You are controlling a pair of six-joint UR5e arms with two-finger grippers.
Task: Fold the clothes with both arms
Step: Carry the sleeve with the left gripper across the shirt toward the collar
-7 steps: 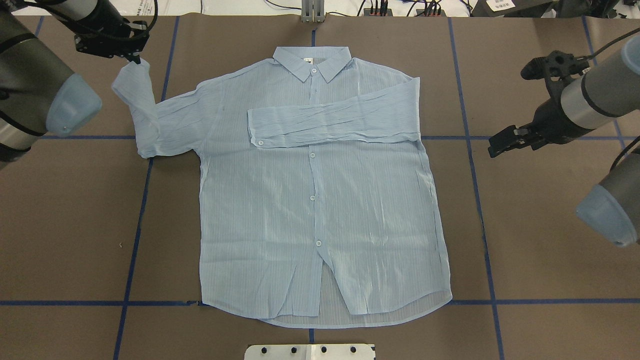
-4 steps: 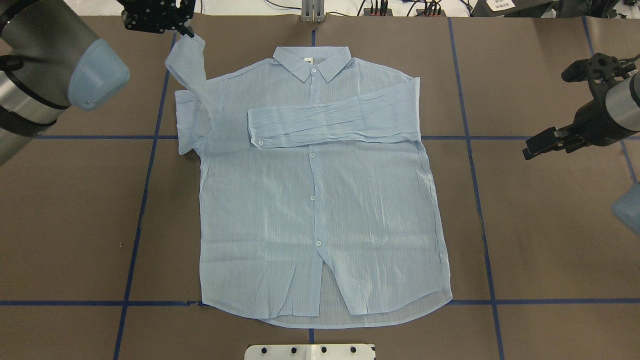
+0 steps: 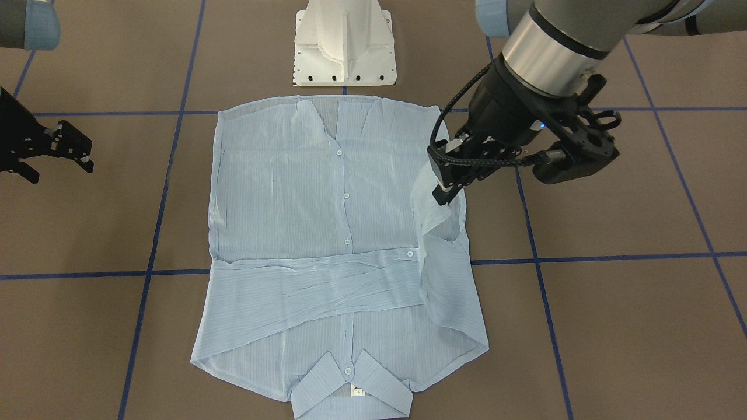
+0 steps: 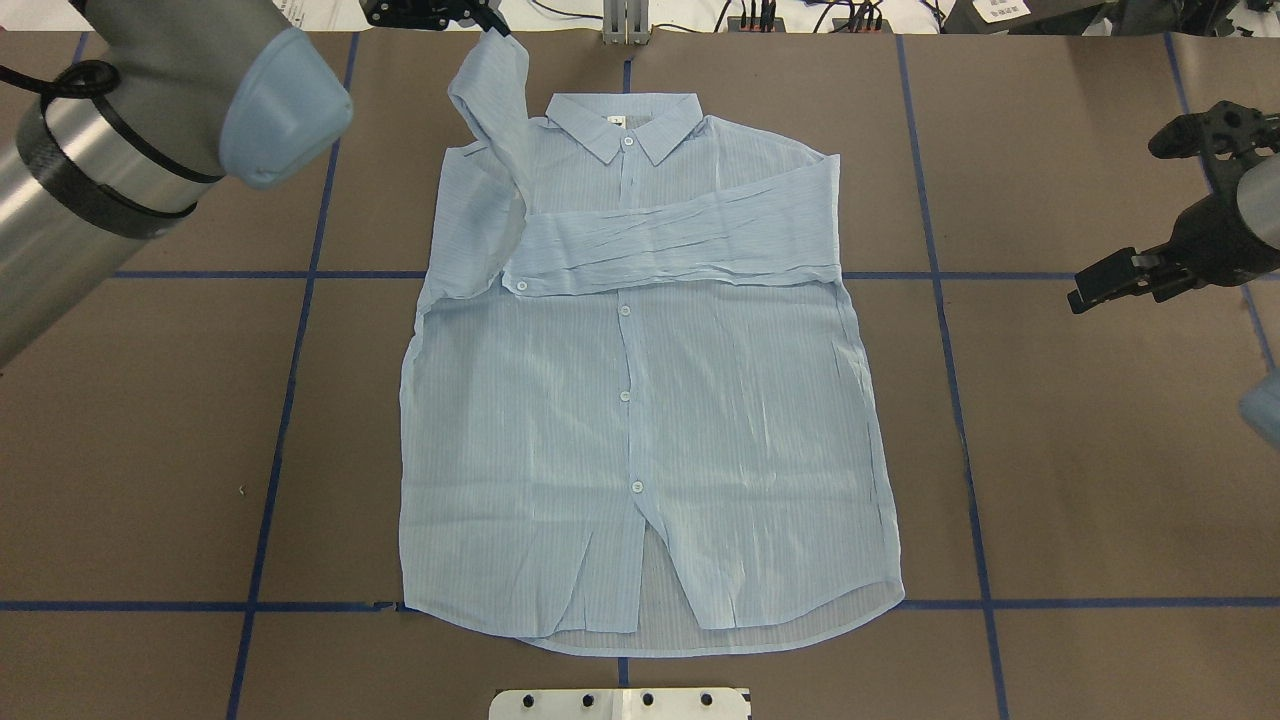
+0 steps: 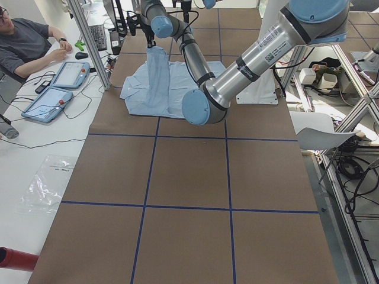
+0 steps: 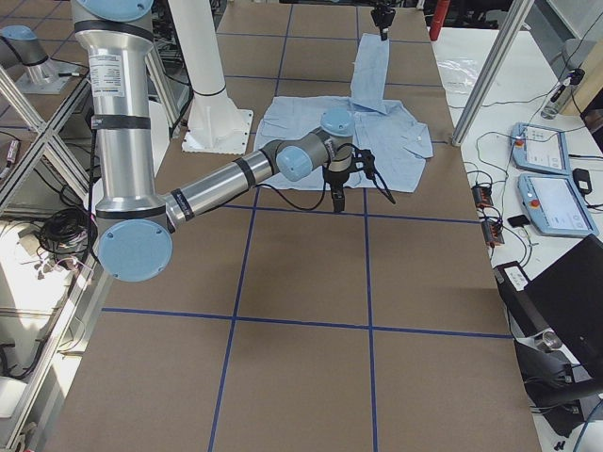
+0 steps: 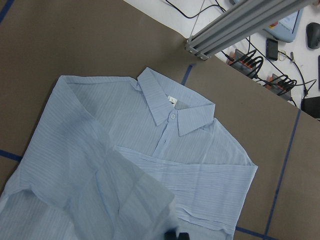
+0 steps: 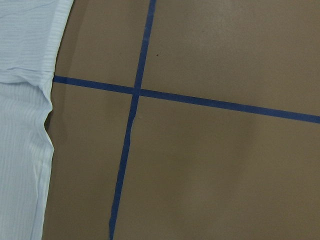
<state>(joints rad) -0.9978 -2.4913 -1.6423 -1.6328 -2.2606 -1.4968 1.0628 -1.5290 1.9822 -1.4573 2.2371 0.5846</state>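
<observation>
The light blue striped shirt (image 4: 640, 420) lies flat on the brown table, front up, collar (image 4: 625, 125) at the far side. One sleeve (image 4: 680, 245) is folded across the chest. My left gripper (image 3: 443, 195) is shut on the cuff of the other sleeve (image 3: 435, 233) and holds it raised above the shirt's shoulder; it also shows at the top edge of the overhead view (image 4: 490, 22). The left wrist view shows the hanging sleeve (image 7: 100, 190) over the shirt. My right gripper (image 3: 59, 173) is open and empty, off the shirt's side, well above the table (image 4: 1080, 298).
The white pedestal base (image 3: 344, 44) stands at the near edge by the hem. Blue tape lines (image 4: 290, 400) cross the table. An aluminium post (image 4: 625, 20) and cables sit at the far edge. An operator (image 5: 29, 41) sits beyond it with tablets.
My left gripper has carried the sleeve cuff rightward and farther back, from beside the shirt to above its shoulder near the collar. My right gripper has drawn away from the shirt, toward the table's right end.
</observation>
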